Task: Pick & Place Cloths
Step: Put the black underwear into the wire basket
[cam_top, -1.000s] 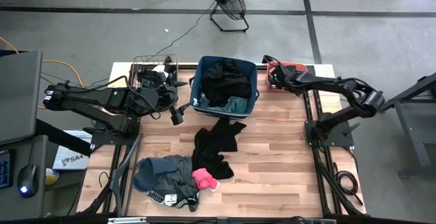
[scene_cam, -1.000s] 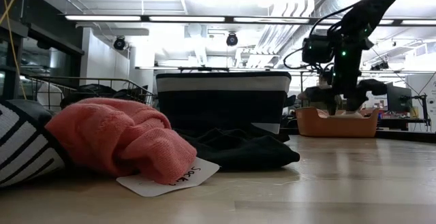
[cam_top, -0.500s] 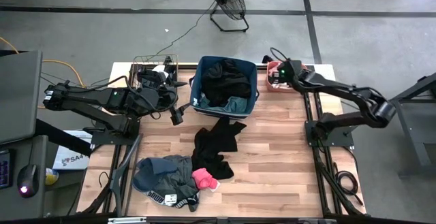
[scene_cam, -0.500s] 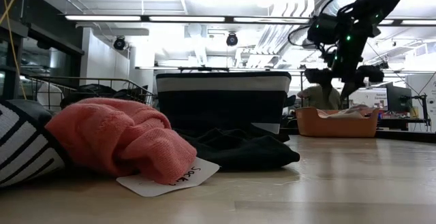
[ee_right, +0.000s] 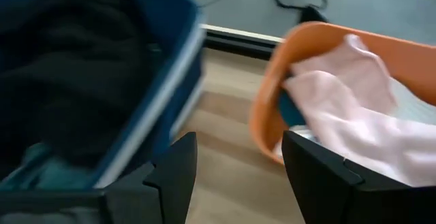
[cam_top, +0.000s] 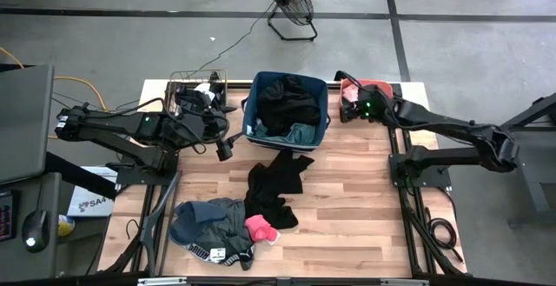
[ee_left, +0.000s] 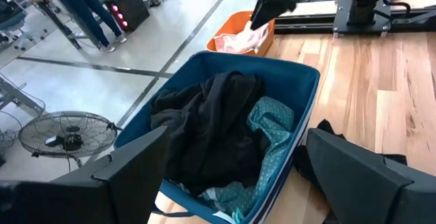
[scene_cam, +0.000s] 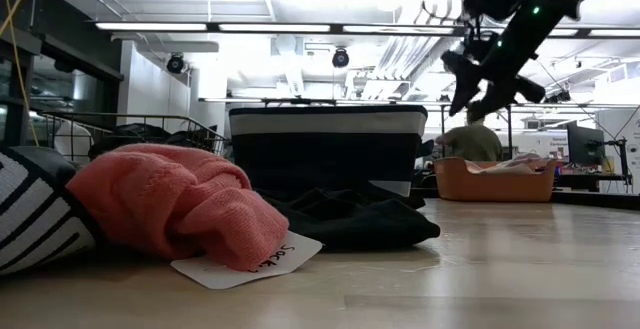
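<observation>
Since the earlier frames we saw the right gripper lift from the coral tub and swing toward the blue bin, fingers spread, empty. The tub held a pale pink cloth; the bin held black and teal cloths. The left gripper waited spread beside the bin. A tag under the bright pink cloth began "Sock"

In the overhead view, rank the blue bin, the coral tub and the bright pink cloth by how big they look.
1. Blue bin, clearly the largest.
2. Coral tub, though the right arm covers part of it.
3. Bright pink cloth, slightly smaller than the tub's visible part, so these two are close.
</observation>
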Available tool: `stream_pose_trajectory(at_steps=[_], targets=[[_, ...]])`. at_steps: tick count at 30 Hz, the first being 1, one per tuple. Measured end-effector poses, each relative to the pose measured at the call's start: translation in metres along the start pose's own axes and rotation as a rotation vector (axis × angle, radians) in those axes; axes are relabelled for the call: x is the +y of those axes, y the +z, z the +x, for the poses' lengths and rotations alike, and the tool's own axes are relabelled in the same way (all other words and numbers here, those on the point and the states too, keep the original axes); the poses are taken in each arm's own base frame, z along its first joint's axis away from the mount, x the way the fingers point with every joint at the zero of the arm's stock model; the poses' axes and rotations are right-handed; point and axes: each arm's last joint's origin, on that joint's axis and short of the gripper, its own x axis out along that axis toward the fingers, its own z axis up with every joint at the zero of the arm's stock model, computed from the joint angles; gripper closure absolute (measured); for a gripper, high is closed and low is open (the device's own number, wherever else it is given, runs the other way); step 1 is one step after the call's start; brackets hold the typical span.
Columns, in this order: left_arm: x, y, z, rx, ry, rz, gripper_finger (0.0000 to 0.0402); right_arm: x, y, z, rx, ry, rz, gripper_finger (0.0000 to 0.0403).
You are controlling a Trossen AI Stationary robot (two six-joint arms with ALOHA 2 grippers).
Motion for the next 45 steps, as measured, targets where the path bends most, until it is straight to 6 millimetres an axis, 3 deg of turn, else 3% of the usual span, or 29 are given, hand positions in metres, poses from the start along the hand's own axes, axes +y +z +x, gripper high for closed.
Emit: stream_pose_trajectory(at_steps=[19,26,37,45], targets=[[0.000,-0.010,0.000,0.084,0.005,-0.020,0.0062,0.070,-0.059,-0.062,0.001,0.477,-0.485,0.0197],[0.001,-0.010,0.000,0.084,0.005,-0.020,0.0062,0.088,-0.074,-0.073,-0.037,0.604,-0.603,0.0197],[0.000,-0.010,0.000,0.084,0.005,-0.020,0.0062,0.130,-0.120,-0.043,-0.062,0.674,-0.981,0.0197],[0.001,-0.010,0.000,0.084,0.005,-0.020,0.0062,0.158,-0.141,-0.017,-0.195,0.745,-1.059,0.0197]])
